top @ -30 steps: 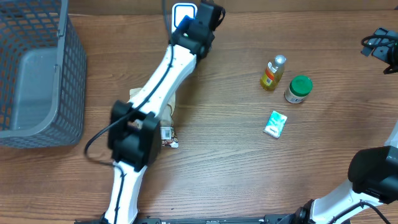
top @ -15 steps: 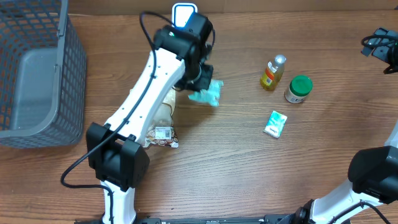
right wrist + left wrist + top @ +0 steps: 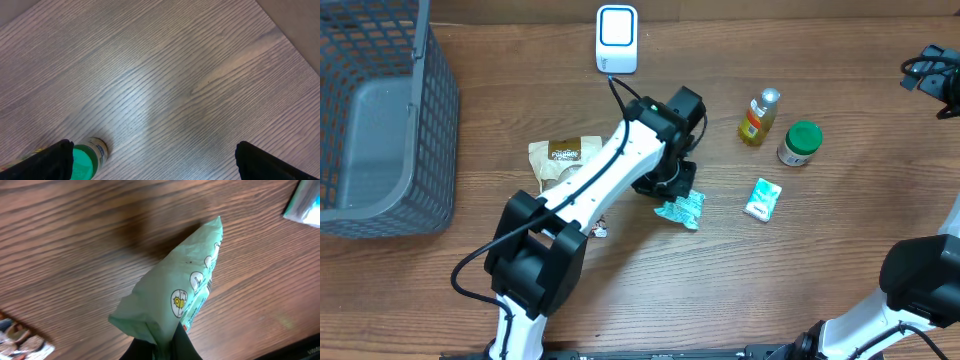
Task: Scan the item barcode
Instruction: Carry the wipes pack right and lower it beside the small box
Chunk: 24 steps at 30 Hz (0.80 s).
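A brown wooden table (image 3: 820, 280) fills the overhead view, its grain running from 9 to 3 o'clock. In the right wrist view the table's edge cuts across at 2 o'clock, with a plain grey-beige surface (image 3: 300, 20) beyond it. A soft pale sheen (image 3: 150, 110) of light lies near the middle.

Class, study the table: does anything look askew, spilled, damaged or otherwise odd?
Nothing is spilled or broken. Only the crumpled mint-green plastic packet stands out: the left hand pinches it by one end, so it looks creased and askew.
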Tool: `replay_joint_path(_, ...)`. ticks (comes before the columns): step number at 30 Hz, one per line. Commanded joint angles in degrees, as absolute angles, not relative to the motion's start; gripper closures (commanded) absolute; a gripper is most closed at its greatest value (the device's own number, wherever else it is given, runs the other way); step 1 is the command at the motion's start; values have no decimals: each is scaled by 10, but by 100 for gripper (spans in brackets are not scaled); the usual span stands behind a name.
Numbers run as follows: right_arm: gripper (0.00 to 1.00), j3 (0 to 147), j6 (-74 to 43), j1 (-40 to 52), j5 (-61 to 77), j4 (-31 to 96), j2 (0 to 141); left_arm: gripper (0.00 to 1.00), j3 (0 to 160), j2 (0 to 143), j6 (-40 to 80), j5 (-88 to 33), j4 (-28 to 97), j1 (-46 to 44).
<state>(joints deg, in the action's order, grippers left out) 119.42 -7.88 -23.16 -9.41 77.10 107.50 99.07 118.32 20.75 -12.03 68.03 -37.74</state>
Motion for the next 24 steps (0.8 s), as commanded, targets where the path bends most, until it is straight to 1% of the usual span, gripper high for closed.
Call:
replay_joint_path(1, 0, 1199, -81, -232, -98, 768, 1072, 96, 978, 1187, 225, -133, 662, -388)
replay_joint_path(7, 0, 1199, -81, -232, -98, 768, 1072, 96, 976, 1187, 279, -132, 644, -404)
replay_joint_path(11, 0, 1199, -81, -232, -98, 768, 1072, 95, 976, 1187, 341, -134, 641, -421)
replay_joint_path(13, 0, 1199, -81, -232, -98, 768, 1072, 96, 976, 1187, 346, -134, 640, -428)
replay_joint_path(19, 0, 1199, -81, -232, -98, 768, 1072, 91, 976, 1187, 348, -131, 629, -454)
replay_joint_path(24, 0, 1199, -81, -232, -98, 768, 1072, 92, 976, 1187, 364, -131, 619, -465)
